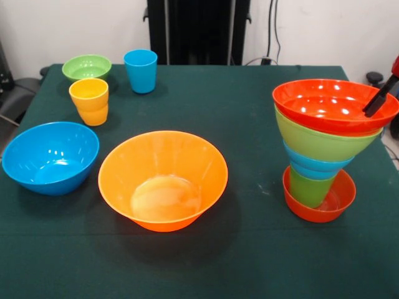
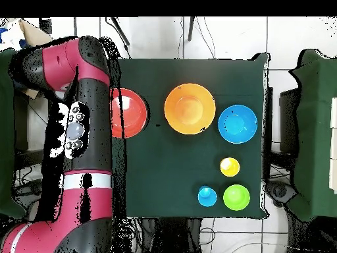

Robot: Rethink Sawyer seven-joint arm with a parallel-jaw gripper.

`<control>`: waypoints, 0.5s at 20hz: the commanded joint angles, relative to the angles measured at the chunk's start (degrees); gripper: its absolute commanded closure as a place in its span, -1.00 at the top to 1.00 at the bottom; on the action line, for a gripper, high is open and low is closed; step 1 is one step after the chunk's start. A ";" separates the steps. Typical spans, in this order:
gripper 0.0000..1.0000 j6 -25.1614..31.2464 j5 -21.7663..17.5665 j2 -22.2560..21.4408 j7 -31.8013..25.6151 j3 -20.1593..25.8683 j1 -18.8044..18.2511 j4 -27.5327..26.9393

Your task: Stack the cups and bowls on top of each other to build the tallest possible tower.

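Note:
At the right of the front view stands the tower: a small red-orange bowl lowest, a green cup in it, then a blue bowl, a wide green bowl and a red bowl on top. A black part of my gripper reaches in from the right edge, over the red bowl's rim. From overhead, the arm covers the left part of the red bowl and hides the gripper. Loose on the table are a large orange bowl, a blue bowl, a yellow cup, a blue cup and a small green bowl.
The dark green cloth-covered table ends just right of the tower. The yellow cup stands alone on the table. Overhead, the orange bowl lies right beside the tower, with the blue bowl beyond it.

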 commanded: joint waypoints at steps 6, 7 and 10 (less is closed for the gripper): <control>1.00 -1.99 -0.43 -0.57 -3.60 6.68 -0.33 6.21; 1.00 -1.88 -0.52 -0.59 -3.53 6.61 -0.27 6.13; 1.00 -1.13 -0.77 -0.54 -3.23 6.20 -0.05 5.66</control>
